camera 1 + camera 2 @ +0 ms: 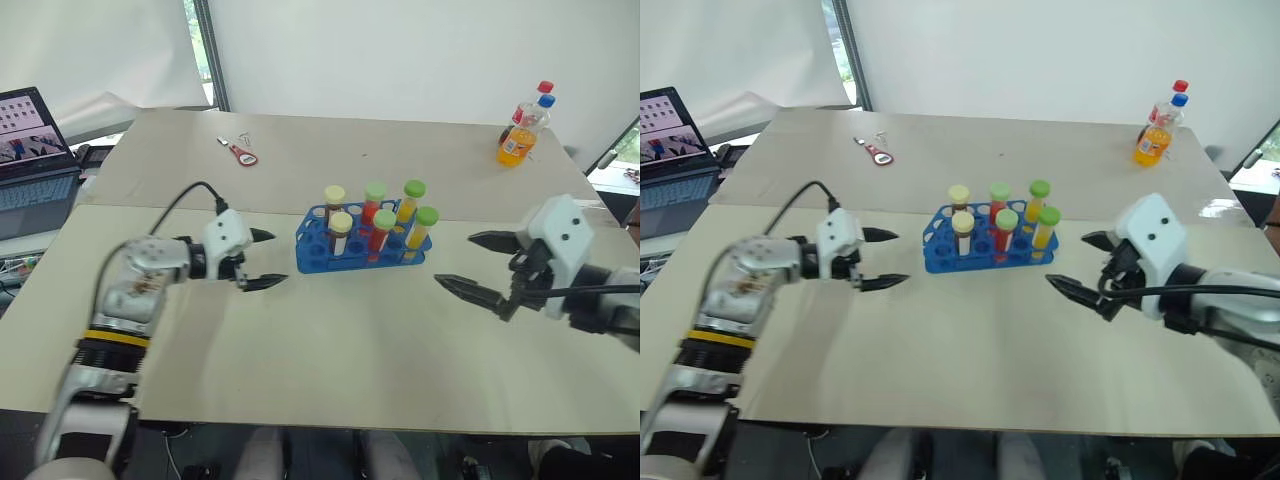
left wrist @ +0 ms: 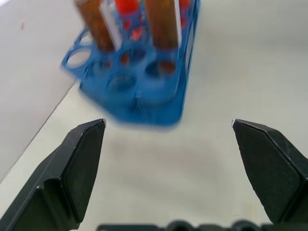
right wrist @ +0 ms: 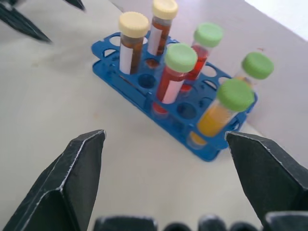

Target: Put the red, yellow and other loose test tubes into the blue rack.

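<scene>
The blue rack (image 1: 362,245) stood at the frame's centre on the table (image 1: 330,350), holding six capped test tubes (image 1: 384,232). Left hand (image 1: 262,260) and right hand (image 1: 470,265) flanked it, both released and empty.

Blue rack (image 1: 318,256) — tubes (image 3: 179,72) red, brown, yellow; caps green, pale yellow; table (image 1: 330,340) beige.

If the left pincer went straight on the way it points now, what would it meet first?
Most likely the blue rack. The left pincer stands open and empty, pointing across bare table toward the rack's near end, where the brown tubes stand. In the left wrist view the rack sits dead ahead, though the gap is hard to judge.
</scene>
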### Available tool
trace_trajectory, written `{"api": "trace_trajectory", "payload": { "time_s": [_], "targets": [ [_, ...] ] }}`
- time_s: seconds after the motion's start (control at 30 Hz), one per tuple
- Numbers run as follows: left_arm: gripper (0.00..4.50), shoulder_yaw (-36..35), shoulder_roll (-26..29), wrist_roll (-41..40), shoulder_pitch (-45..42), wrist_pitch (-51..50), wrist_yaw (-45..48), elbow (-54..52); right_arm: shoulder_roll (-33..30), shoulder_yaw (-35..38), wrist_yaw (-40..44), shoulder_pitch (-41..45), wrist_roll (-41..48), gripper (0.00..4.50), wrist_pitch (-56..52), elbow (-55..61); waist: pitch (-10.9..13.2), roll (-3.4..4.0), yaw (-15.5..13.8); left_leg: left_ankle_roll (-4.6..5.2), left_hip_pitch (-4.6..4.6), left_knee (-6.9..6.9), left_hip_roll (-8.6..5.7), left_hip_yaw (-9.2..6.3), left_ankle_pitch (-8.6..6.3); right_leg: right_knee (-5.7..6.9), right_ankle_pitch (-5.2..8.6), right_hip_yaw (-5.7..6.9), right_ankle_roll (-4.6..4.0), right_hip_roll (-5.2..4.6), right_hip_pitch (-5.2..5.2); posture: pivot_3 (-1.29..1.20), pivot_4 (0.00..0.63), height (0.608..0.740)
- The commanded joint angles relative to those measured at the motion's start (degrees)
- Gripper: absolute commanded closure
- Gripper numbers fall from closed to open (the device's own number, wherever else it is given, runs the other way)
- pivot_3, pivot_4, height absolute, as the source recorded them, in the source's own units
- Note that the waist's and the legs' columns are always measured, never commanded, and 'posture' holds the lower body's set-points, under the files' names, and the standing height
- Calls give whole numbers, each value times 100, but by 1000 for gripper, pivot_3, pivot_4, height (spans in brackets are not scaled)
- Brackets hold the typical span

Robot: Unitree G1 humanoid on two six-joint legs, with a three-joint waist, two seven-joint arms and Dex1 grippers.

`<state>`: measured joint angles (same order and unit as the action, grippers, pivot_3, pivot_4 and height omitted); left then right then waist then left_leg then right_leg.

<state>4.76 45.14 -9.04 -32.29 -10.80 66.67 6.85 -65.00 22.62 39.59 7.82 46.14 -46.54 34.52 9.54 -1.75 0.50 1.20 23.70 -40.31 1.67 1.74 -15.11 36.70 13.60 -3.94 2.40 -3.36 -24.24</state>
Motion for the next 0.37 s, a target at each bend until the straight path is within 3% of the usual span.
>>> {"api": "trace_trajectory", "payload": {
  "time_s": [0.03,0.2,0.37],
  "targets": [
    [0,-416,598,-155,141,-315,214,-417,-389,578,1167,-94,-108,44,372,-454,1,1,0,0,-1,4,3,1,0,-1,0,0,-1,0,-1,0,150,740],
    [0,-694,1160,-333,324,-701,395,-616,-653,787,1927,-154,-373,44,597,-950,1,1,-18,0,-2,3,6,8,0,-1,2,2,-3,1,-1,0,150,740],
    [0,-833,1164,-584,403,-1058,368,-822,-677,664,2183,-78,-557,44,689,-1096,1,1,-22,-1,-3,3,6,34,0,2,2,2,-3,1,-2,0,150,740]
  ]
}}
